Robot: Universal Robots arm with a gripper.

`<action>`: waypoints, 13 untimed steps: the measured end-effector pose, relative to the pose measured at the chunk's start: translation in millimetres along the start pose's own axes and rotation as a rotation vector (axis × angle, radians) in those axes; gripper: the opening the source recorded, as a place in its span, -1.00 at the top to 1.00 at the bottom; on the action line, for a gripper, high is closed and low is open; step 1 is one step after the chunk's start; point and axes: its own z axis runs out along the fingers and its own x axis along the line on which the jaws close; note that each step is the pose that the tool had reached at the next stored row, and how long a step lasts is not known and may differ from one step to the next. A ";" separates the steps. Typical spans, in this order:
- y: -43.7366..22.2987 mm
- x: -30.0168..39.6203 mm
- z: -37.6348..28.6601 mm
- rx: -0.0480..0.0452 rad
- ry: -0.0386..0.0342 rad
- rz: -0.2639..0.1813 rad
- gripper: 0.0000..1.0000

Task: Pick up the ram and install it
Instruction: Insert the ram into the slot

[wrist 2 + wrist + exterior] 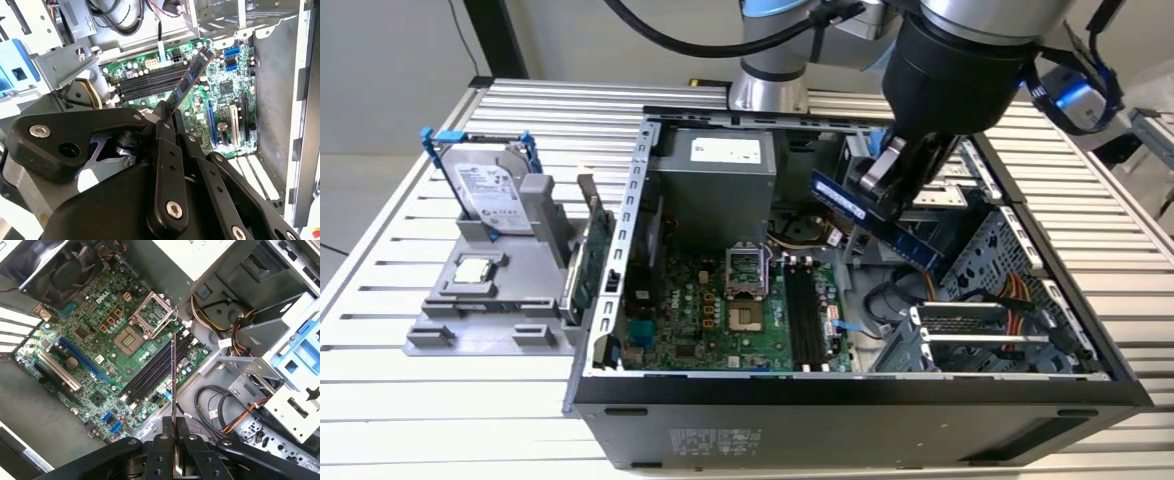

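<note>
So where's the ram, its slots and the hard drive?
ram (192,76): second wrist view, blue stick's middle.
memory slots (150,371): first wrist view, black slots' middle.
hard drive (494,190): exterior view, silver face.

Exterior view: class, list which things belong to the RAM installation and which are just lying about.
Job in hand: gripper, shut on the ram; black memory slots; motherboard.
Lying about: blue-framed hard drive; green card; processor on the grey holder.
</note>
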 end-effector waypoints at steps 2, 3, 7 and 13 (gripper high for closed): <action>0.0 0.0 -0.1 0.0009 -0.0003 0.016 1.00; 0.0 0.0 0.0 0.0011 -0.0007 0.025 1.00; 0.0 0.0 0.0 0.0026 -0.0015 0.059 1.00; 0.0 0.0 0.0 0.0048 -0.0029 0.109 1.00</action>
